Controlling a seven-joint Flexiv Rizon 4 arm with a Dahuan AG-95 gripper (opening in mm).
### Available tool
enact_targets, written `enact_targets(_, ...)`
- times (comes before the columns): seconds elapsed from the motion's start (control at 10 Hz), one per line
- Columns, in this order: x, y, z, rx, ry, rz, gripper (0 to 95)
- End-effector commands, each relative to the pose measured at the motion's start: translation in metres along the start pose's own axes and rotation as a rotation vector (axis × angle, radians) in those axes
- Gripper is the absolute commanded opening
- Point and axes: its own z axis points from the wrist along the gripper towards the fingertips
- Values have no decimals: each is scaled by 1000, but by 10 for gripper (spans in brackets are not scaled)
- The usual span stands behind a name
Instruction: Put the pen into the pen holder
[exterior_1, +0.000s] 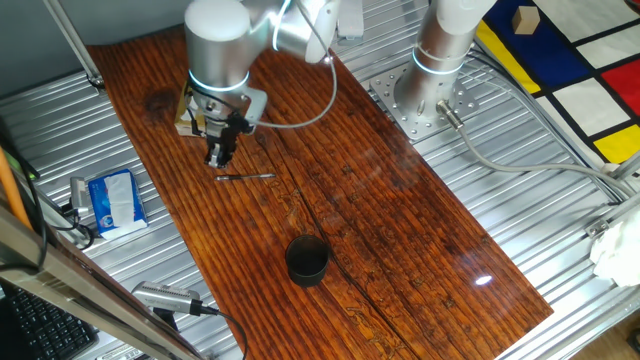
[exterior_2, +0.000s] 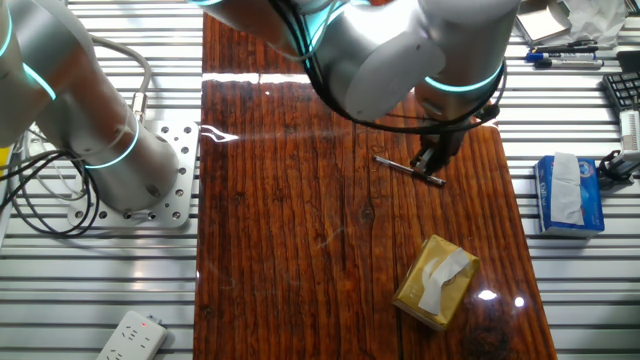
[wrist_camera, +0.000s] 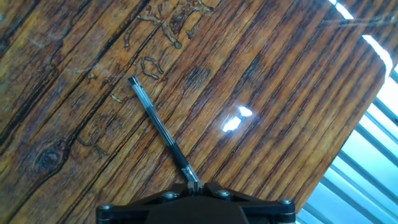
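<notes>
The pen (exterior_1: 246, 177) is a thin dark stick lying flat on the wooden table. It also shows in the other fixed view (exterior_2: 408, 169) and in the hand view (wrist_camera: 160, 130), where it runs up and to the left from the fingers. My gripper (exterior_1: 219, 160) (exterior_2: 429, 166) (wrist_camera: 198, 186) stands upright over one end of the pen, and its jaws are closed above that end. The pen holder (exterior_1: 307, 258), a short black cup, stands near the table's front, well apart from the gripper. It is out of the other two views.
A yellowish box (exterior_2: 435, 282) lies on the table near the gripper. A blue tissue pack (exterior_1: 114, 199) (exterior_2: 569, 193) sits off the table's side. A silver tool with a cable (exterior_1: 166, 298) lies near the front. The arm's base plate (exterior_1: 420, 100) is at the back.
</notes>
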Motion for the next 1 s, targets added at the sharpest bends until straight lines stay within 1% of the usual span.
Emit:
enact_targets(0.1,0,-1,-1,1,3,-17,0)
enact_targets(0.7,0,-1,-1,-9,-7,-16,0)
enact_targets(1.0,0,-1,-1,-10,-2,4,0)
